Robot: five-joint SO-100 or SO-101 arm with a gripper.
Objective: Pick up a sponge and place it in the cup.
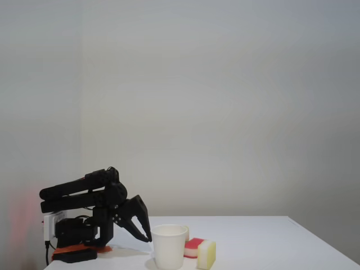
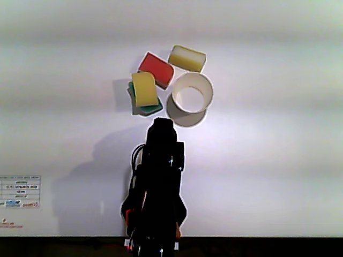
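Arm folded low, cup ahead of it
The gripper (image 1: 147, 236) hangs empty, slightly parted, just left of the cup (image 1: 169, 246); the sponge (image 2: 187, 58) lies beyond, upper centre.

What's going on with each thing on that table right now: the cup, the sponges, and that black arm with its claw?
cup: upright on the table, looks empty inside.
pale yellow sponge: standing on its edge behind the cup, untouched.
red-topped sponge: lying flat beside the cup.
yellow sponge: lying flat on a green one, apart from the gripper.
arm: folded low at its base.
gripper: pointing down beside the cup, holding nothing; open or shut, I cannot tell.
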